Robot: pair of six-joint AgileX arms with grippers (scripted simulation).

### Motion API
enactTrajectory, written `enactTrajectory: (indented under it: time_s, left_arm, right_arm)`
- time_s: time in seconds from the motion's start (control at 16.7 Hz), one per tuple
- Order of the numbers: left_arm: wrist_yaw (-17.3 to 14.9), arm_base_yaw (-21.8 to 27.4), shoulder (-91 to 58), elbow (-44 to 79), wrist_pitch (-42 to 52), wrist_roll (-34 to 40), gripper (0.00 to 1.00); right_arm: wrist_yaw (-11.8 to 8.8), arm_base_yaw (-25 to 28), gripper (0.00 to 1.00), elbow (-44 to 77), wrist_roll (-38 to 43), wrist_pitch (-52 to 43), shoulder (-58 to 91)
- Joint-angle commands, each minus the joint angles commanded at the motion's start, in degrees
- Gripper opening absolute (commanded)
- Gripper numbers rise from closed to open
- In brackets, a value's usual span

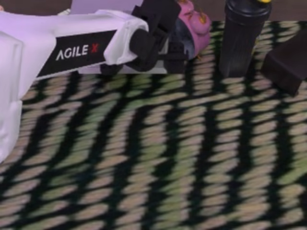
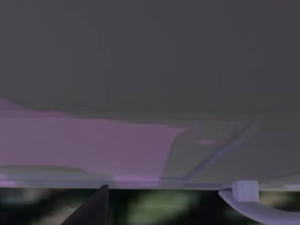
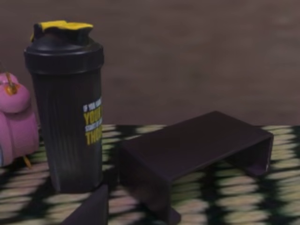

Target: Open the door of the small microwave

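Left gripper at microwave, far-left of table.

Microwave: pale lavender box, mostly hidden under left arm in top view; door fills left wrist view close-up, handle near its lower edge, purple cavity tint behind the pane. L gripper: right at door front; finger spread & grip – cannot tell. Pink clock just beside gripper. Black shaker w/ yellow cap, right of clock. Dark stand at right edge. R gripper: not in top view, state cannot tell.
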State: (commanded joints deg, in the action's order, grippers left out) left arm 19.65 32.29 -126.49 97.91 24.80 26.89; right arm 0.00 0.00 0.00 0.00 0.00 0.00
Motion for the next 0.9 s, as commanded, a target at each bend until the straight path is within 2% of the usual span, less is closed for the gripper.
enactTrajectory:
  time_s: [0.78,0.9]
  left_arm:
    - [0.00,0.00,0.00,0.00,0.00,0.00,0.02]
    - [0.00,0.00,0.00,0.00,0.00,0.00,0.00]
  right_arm:
    - [0.00,0.00,1.00,0.00,0.00,0.00,0.00]
    - [0.00,0.00,1.00,0.00,0.00,0.00,0.00]
